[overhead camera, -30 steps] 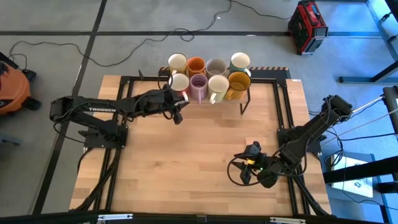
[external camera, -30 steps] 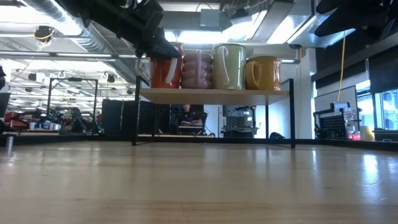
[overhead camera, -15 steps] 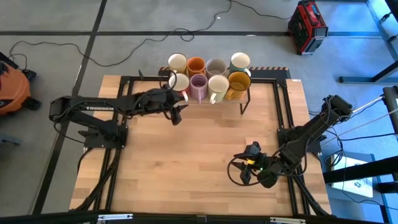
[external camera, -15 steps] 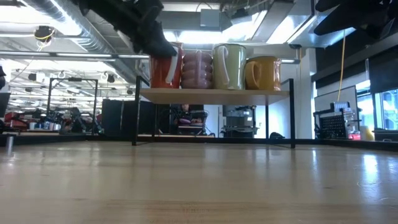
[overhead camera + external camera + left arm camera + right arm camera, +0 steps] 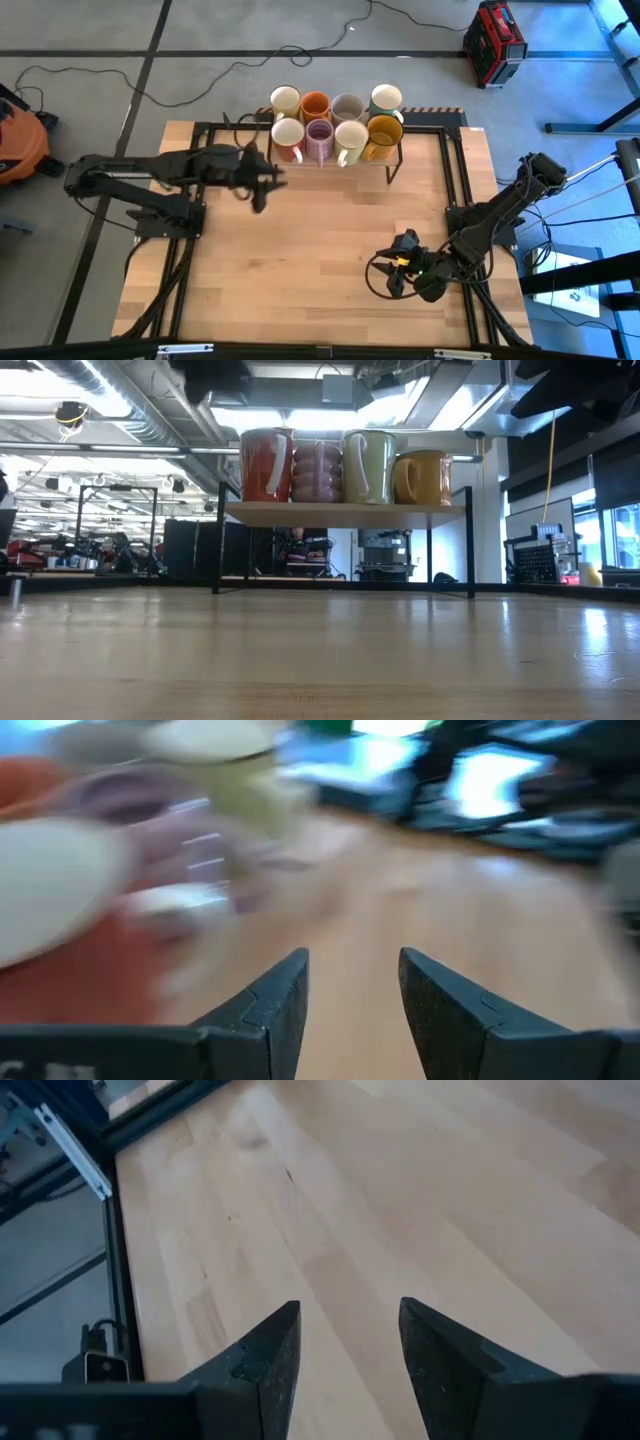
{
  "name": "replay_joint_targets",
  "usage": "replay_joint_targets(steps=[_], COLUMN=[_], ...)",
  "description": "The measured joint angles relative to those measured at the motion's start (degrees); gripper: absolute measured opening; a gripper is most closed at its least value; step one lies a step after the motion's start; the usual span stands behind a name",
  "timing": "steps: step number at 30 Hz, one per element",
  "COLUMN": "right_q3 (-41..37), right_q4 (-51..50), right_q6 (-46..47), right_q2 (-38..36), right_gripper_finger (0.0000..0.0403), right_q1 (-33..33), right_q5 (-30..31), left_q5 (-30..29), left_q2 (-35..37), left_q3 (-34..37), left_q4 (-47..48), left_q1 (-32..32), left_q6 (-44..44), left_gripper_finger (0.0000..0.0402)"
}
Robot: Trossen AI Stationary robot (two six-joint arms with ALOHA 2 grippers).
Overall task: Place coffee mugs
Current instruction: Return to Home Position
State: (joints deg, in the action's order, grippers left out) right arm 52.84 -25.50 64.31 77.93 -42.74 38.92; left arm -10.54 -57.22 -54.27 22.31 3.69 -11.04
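Several coffee mugs stand upright in two rows on a raised wooden shelf (image 5: 345, 513) at the table's far edge. The near row holds a red-orange mug with a white inside (image 5: 288, 137) (image 5: 265, 465), a lilac one (image 5: 319, 140), a cream one (image 5: 350, 140) and an amber one (image 5: 381, 135). Behind them are a cream mug (image 5: 286, 101), an orange one (image 5: 316, 104), a grey-beige one (image 5: 347, 107) and a mint one (image 5: 386, 98). My left gripper (image 5: 262, 192) (image 5: 352, 982) hangs open, left of and nearer than the shelf, holding nothing. My right gripper (image 5: 388, 277) (image 5: 348, 1342) stands open over the near right of the table.
The shelf stands on thin black legs (image 5: 470, 540) with open space under it. A black metal frame (image 5: 455, 170) runs around the wooden tabletop (image 5: 320, 240). Cables loop beside the right gripper (image 5: 372, 282). The middle of the table is bare wood.
My left gripper has drawn back from the red-orange mug at the shelf's near left, toward the table's left and near edges. It has also risen to the top edge of the low view. The mug stays upright on the shelf.
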Motion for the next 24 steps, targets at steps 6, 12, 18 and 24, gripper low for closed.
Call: replay_joint_targets(steps=[6, 12, 18, 24], right_q3=[0.00, 0.00, 0.00, -0.45], right_q4=[3.16, 18.60, 29.99, 29.60], right_q6=[-4.30, -23.39, -37.66, -44.92], right_q2=[0.00, 0.00, -0.86, -5.39], right_gripper_finger=[0.0158, 0.0088, 0.0013, 0.0017], right_q1=[0.02, 4.78, 13.84, 18.53], right_q5=[-0.16, -4.50, -19.63, -22.06], left_q5=[8.24, 4.06, -4.79, -15.98], left_q2=[5.01, 9.99, 16.06, 23.17], left_q3=[3.37, 15.87, 25.26, 29.79], left_q4=[-8.18, -25.05, -32.41, -32.01], left_q1=[-11.08, -20.87, -25.58, -25.60], left_q6=[-0.12, -0.40, -0.51, 4.51], left_gripper_finger=[0.0095, 0.0008, 0.0003, 0.0004])
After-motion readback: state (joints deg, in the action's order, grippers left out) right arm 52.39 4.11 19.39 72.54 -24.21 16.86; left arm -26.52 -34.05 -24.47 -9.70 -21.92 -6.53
